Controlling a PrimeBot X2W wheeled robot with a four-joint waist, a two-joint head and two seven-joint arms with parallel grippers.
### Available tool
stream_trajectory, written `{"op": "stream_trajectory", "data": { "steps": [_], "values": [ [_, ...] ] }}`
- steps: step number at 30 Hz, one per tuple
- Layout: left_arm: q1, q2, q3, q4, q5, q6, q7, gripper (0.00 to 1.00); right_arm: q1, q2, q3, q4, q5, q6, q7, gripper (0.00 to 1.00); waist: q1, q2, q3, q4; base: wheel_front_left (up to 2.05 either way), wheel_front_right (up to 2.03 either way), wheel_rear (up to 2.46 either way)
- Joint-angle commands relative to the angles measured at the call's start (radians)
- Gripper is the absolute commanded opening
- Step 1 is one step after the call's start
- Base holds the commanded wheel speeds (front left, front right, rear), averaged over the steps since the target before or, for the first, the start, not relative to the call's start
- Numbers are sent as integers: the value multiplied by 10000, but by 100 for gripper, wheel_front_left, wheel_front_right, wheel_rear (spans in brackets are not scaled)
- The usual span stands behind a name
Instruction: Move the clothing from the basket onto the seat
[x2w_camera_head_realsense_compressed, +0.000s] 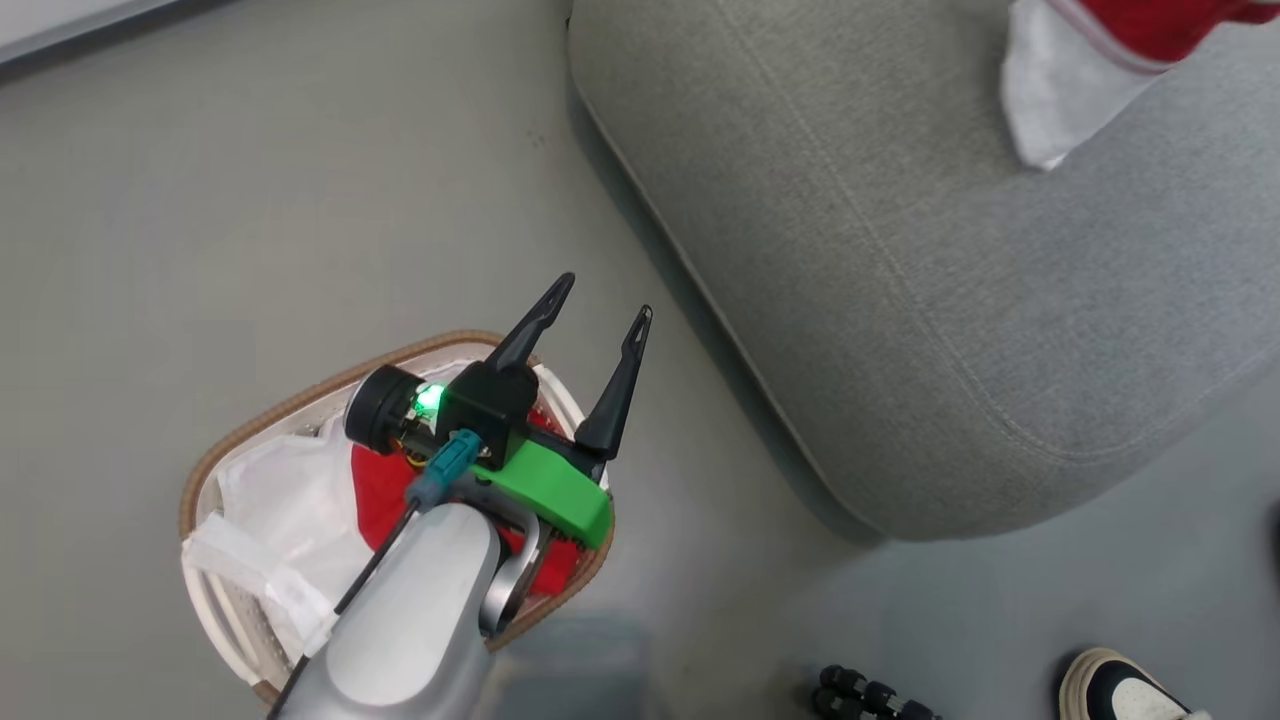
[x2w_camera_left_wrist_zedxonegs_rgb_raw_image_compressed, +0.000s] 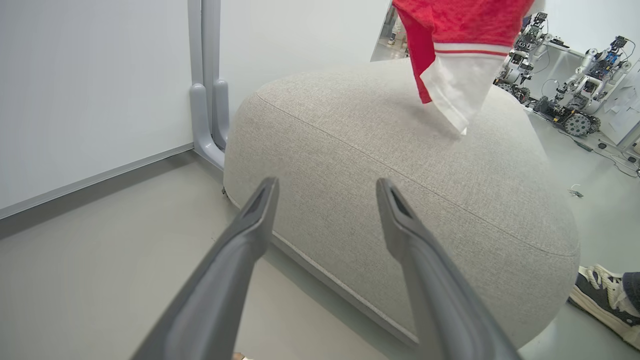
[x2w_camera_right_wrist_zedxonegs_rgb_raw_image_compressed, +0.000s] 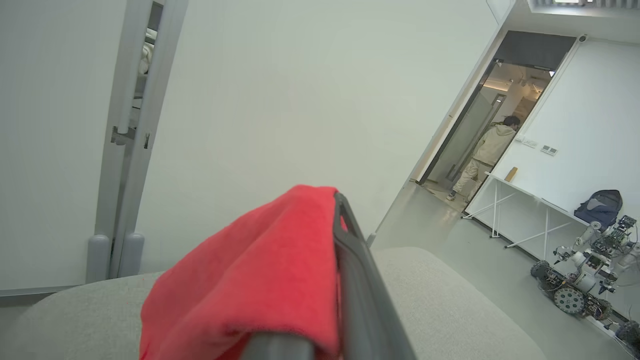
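Left gripper (x2w_camera_head_realsense_compressed: 605, 297) hovers over the basket (x2w_camera_head_realsense_compressed: 330, 387), jaws wide and empty; a red jersey (x2w_camera_head_realsense_compressed: 378, 495) lies inside. Right gripper (x2w_camera_right_wrist_zedxonegs_rgb_raw_image_compressed: 332, 210) jaws clamp a second jersey (x2w_camera_left_wrist_zedxonegs_rgb_raw_image_compressed: 452, 30) dangling over the grey seat (x2w_camera_head_realsense_compressed: 900, 250).

Red jersey (x2w_camera_head_realsense_compressed: 1100, 70) cut off at top edge; basket (x2w_camera_head_realsense_compressed: 300, 405) half under left forearm (x2w_camera_head_realsense_compressed: 420, 610)

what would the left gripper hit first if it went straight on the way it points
Probably the seat, on its rounded side near the seam; the left gripper points straight at it.
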Motion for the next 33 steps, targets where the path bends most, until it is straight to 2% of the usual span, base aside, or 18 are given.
{"op": "stream_trajectory", "data": {
  "steps": [1,4,7,16,17,18,19,26,33],
  "values": [
    [-271,77,14,-12,137,-47,-9,100,-338,-118,-244,202,-349,-14,-21,0,-1,0,987,970,0,0,0],
    [-458,57,61,-64,158,-71,-9,100,-768,-278,-839,673,-885,-14,-23,0,-1,0,1308,1270,0,0,0],
    [-580,19,93,-113,188,-77,-9,100,-781,-112,-1166,988,-1331,-14,-23,0,-1,0,1542,1521,0,0,0],
    [-623,-52,382,-146,220,-105,-9,100,1195,829,-1996,1092,-1504,-14,-21,0,-1,0,1644,1786,0,0,0],
    [-562,-53,460,-128,233,-105,-9,100,1550,922,-2156,1059,-1536,-14,-23,24,-1,0,1579,1784,0,0,0],
    [-513,-56,508,-115,242,-105,-9,100,1827,961,-2305,981,-1534,-14,-21,72,-1,0,1518,1787,0,0,0],
    [-466,-55,542,-93,274,-106,-9,100,2158,1006,-2374,971,-1570,-14,-23,100,-1,0,1442,1792,0,0,0],
    [-109,20,1050,19,303,-67,-9,100,4251,1402,-2966,524,-1252,-14,-21,100,-1,0,835,1730,0,0,0],
    [452,-53,1757,6,418,-29,-9,100,6109,1776,-3046,-210,-814,-14,-21,100,-1,0,-45,1885,0,0,0]
  ]
}}
